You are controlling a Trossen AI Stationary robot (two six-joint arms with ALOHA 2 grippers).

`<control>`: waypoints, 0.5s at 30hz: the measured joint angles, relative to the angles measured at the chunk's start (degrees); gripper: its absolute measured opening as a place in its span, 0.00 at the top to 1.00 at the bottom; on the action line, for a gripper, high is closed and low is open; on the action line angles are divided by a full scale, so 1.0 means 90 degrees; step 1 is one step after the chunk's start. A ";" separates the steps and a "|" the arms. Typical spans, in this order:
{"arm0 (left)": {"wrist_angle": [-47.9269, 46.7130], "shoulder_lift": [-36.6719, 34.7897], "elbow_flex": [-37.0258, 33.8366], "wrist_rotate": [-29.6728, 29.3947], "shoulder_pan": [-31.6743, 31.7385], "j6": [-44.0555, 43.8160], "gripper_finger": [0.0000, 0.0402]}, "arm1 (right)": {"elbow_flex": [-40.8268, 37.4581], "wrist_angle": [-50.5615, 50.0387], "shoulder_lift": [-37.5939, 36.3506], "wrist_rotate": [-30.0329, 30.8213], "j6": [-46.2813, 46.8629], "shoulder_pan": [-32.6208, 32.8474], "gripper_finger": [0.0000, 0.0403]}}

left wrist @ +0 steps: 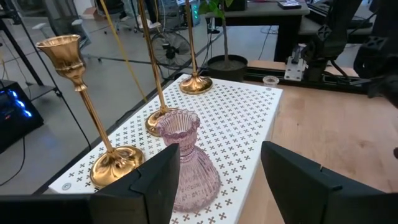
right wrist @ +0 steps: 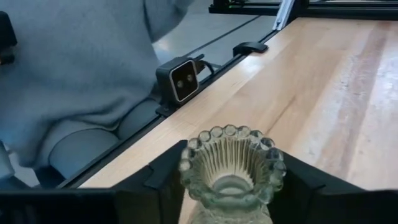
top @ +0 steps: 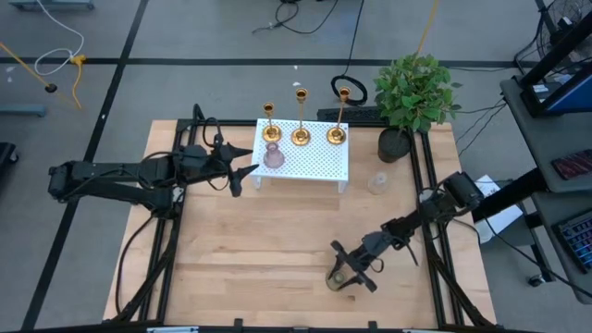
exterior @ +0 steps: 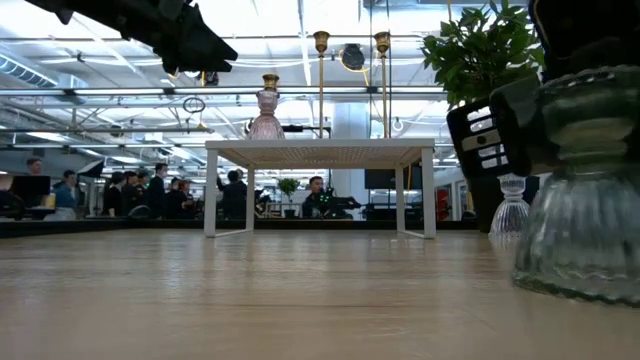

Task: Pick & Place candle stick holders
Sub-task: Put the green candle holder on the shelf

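Observation:
Three gold candle stick holders (top: 268,133) (top: 301,135) (top: 337,135) stand by their round bases in a row on a white perforated stand (top: 314,165); they also show in the left wrist view (left wrist: 115,163). A pink glass holder (top: 274,156) stands in front of the leftmost one. My left gripper (top: 248,172) is open and level, just left of the pink holder (left wrist: 185,163), apart from it. My right gripper (top: 348,274) is near the table's front edge, shut on a clear ribbed glass holder (right wrist: 231,163). My right gripper has the clear glass holder between its two fingers (right wrist: 163,182), one on each side of its upper part just below the beaded rim (right wrist: 186,163). The holder stands upright with its flared base (exterior: 580,262) on the table.
A second clear glass holder (top: 377,182) stands on the table right of the stand. A potted plant (top: 414,92) is at the far right corner. Black frame rails run along the table's sides. A camera (right wrist: 181,79) sits at the front edge, with a person in grey behind it.

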 joint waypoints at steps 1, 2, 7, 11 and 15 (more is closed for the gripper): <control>0.0000 0.0000 0.0000 0.0000 0.0000 0.0002 0.42 | 0.0000 0.0000 0.0000 0.0001 0.0019 -0.0038 0.60; 0.0001 0.0000 0.0000 0.0000 0.0000 0.0002 0.42 | 0.0000 0.0002 0.0000 0.0001 0.0038 -0.0077 0.62; 0.0000 0.0000 0.0000 0.0000 0.0000 0.0078 0.42 | -0.0002 0.0031 0.0000 -0.0001 0.0044 -0.0238 0.68; 0.0000 0.0000 0.0000 0.0000 0.0000 0.0146 0.42 | -0.0012 0.0439 0.0001 0.0001 0.0042 -0.0423 0.66; 0.0002 0.0000 0.0000 0.0000 0.0000 0.0151 0.42 | -0.0012 0.0986 -0.0075 -0.0014 -0.0081 -0.0699 0.67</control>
